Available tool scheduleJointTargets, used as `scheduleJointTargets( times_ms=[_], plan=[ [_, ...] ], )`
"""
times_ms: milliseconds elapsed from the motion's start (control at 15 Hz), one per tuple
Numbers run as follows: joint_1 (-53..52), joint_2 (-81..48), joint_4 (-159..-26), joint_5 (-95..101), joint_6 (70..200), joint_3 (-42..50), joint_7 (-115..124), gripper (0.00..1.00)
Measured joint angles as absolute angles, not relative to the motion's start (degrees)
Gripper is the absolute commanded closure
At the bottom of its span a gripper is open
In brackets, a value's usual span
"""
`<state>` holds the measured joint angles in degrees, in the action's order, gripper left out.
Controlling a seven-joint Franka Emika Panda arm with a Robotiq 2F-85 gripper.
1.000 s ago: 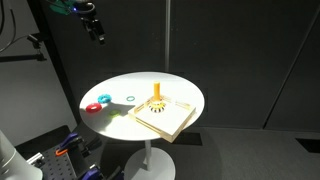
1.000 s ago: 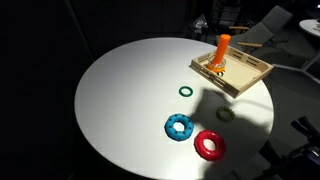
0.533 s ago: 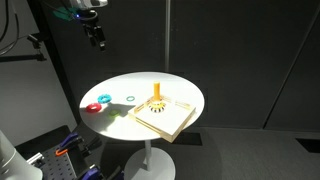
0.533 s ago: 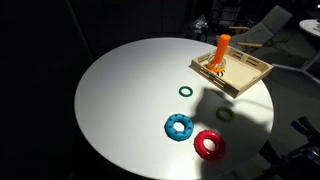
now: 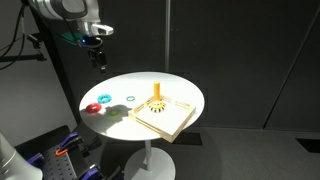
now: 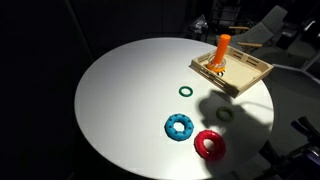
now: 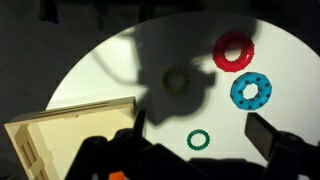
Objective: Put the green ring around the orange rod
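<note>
Red ring [image 6: 209,144] just beside blue ring [image 6: 179,126]; teal hoop [image 6: 185,91] apart (white table [image 6: 120,100]).

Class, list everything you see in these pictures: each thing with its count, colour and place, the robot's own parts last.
table: one, white, round, bearing everything else
board: one, pale wood, near the table's edge
orange rod: one, upright on the board
green ring: one, in shadow beside the board
red ring: one, beside the blue ring
blue ring: one, light blue, on the table
hoop: one, dark teal, thin, on the table
arm: one, pale, raised above the table
jaws: one pair, dark, open, empty
</note>
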<state>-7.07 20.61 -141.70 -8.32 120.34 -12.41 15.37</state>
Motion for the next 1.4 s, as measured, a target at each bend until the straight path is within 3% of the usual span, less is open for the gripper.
scheduleJointTargets(
  times_ms=[800,1400],
  plan=[
    [-7.8,19.9,-150.2,-8.2,128.4,-12.8,15.4,0.0],
    [-7.6,8.3,-154.0,-3.9,145.8,-13.2,21.2,0.0]
  ],
)
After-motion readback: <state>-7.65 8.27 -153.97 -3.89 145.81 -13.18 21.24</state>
